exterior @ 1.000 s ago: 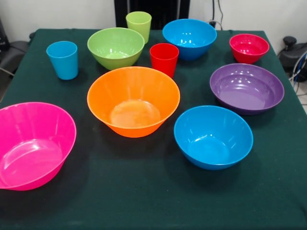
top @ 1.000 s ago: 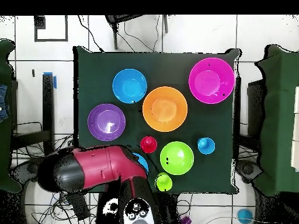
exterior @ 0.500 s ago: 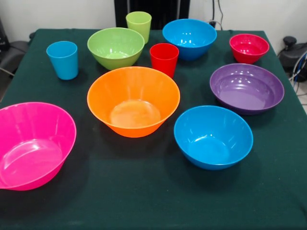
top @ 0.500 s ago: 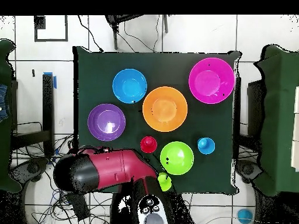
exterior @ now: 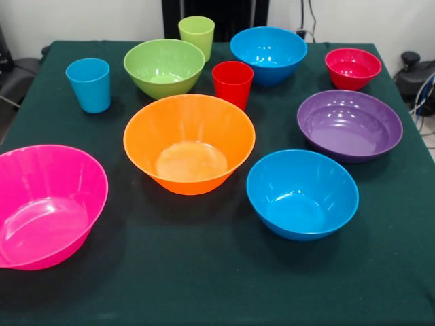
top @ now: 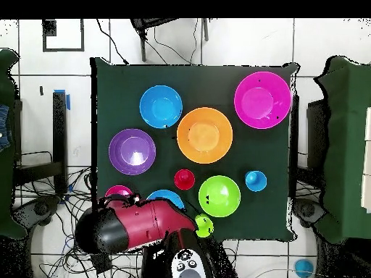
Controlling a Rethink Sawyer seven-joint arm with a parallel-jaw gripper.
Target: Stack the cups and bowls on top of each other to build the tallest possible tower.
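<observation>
**Nothing stacked, arm swinging at base**

All ten pieces sat separate on the counter (exterior: 204,285); no tower started. Front view: orange bowl (exterior: 189,142) in the middle, pink bowl (exterior: 46,205) at the near left corner, one blue bowl (exterior: 302,193) near right, purple bowl (exterior: 349,125) behind it. Back row: blue cup (exterior: 89,84), green bowl (exterior: 164,67), green cup (exterior: 196,35), red cup (exterior: 232,83), second blue bowl (exterior: 268,53), small red bowl (exterior: 353,67). None touched or nested.

What changed: only the arm (top: 134,223). Over the last second, overhead, it swung at the base edge; it had been covering the small red bowl and most of the far blue bowl, and both showed more now. No piece moved. I read that as the arm repositioning, no pick made yet.

Claw: not visible in the front view, and overhead I couldn't pick it out from the arm body, so I can't tell its state. I judged the whole task remained, with the orange bowl the likely base.
</observation>
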